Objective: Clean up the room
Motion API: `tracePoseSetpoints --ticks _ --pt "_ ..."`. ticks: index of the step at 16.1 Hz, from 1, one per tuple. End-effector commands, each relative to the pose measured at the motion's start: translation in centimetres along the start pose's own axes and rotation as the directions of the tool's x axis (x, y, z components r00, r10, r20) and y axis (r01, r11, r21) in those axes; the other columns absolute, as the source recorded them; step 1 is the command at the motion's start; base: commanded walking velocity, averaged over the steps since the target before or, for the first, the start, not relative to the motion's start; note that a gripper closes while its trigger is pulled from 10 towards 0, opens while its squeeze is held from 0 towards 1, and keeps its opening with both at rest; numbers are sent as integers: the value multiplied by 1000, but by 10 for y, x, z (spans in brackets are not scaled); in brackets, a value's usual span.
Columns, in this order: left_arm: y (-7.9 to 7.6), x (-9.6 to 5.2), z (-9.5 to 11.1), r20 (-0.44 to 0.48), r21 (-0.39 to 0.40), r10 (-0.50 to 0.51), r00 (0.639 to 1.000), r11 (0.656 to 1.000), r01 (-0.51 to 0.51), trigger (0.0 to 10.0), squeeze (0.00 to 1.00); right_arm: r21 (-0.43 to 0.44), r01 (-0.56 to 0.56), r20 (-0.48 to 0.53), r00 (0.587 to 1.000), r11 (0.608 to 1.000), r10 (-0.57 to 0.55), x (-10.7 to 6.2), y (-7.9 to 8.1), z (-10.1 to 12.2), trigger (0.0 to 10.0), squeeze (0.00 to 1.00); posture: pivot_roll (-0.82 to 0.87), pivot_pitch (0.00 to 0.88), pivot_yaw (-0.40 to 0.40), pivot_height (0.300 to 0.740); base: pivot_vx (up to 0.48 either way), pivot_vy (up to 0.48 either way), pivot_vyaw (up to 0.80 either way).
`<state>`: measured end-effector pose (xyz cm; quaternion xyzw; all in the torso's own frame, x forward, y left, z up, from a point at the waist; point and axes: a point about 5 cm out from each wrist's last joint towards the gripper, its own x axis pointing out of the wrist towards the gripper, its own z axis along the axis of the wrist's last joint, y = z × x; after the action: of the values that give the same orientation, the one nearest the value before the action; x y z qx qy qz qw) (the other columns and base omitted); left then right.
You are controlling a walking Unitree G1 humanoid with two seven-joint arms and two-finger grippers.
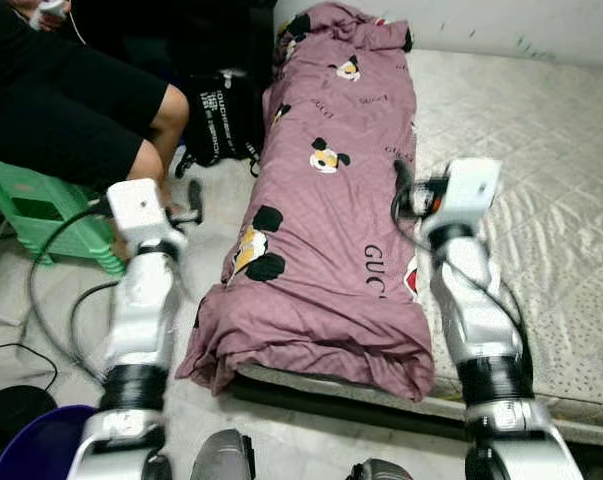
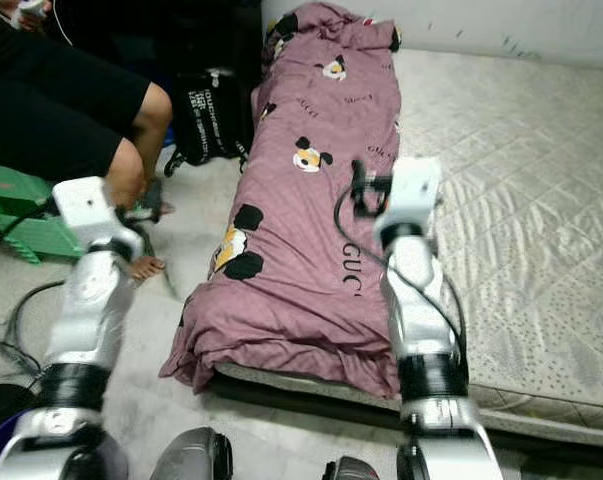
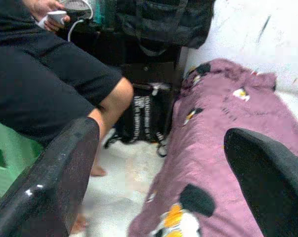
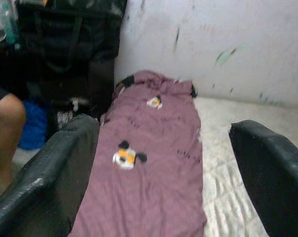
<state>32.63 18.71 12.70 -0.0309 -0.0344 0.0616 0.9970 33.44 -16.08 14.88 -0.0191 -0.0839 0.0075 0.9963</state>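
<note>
Along the left edge of the bare quilted cream mattress [image 1: 541, 150] lies the task's thing, a mauve cotton quilt printed with cartoon mouse figures [image 1: 326, 220], folded into a long strip from the white wall [image 4: 247, 44] down to the near corner, where its end droops over the mattress edge toward the floor; I judge it the item to tidy.

Both arms are raised over it; the left gripper [image 3: 163, 182] hangs beside the quilt's left edge, above the pale floor, fingers spread wide and empty; the right gripper [image 4: 163, 163] sits at the quilt's right edge, likewise released, nothing between the fingers.

Risks as I read them:
- a seated person in black shorts [image 1: 71, 110] on a green plastic stool [image 1: 36, 215] is close to the left arm; a wide swing could strike the knee;
- black cables [image 1: 51, 300] trail on the floor by the left arm; snagging looks possible;
- a pinch on one layer only would let the fold open and drag;
- a black strapped bag [image 1: 221, 115] stands just beside the quilt; a stray finger could hook a strap.
</note>
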Motion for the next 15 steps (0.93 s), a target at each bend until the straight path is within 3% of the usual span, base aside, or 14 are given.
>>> tracePoseSetpoints --ticks 1,3,5,8,10,15 --pt "10 -11 -8 -31 36 10 999 999 -9 10000 0 4 -26 -10 1000 1000 26 -8 -1 -4 10000 0 21 0 -6 740 0 0 0" --pt "17 -38 -14 -46 82 -10 999 997 13 10000 0 -24 -46 -42 998 999 45 -29 -17 -11 10000 0 27 0 -8 740 0 0 0" --pt "28 -56 -18 -63 94 23 998 995 -17 10000 0 -47 -48 -71 996 998 44 -46 -30 -16 10000 0 34 0 -11 740 0 0 0" --pt "30 -86 -22 -97 104 1 995 995 10 10000 0 -66 -110 -120 988 992 102 -74 -34 -18 10000 0 37 0 -13 740 0 0 0" --pt "26 -89 -20 -95 118 -26 995 992 37 10000 0 -76 -125 -144 983 989 113 -82 -34 -20 10000 0 34 0 -15 740 0 0 0" --pt "18 -87 -14 -109 100 -32 994 994 43 10000 0 -98 -204 -105 975 974 194 -71 -7 -7 10000 0 13 0 1 740 0 0 560"
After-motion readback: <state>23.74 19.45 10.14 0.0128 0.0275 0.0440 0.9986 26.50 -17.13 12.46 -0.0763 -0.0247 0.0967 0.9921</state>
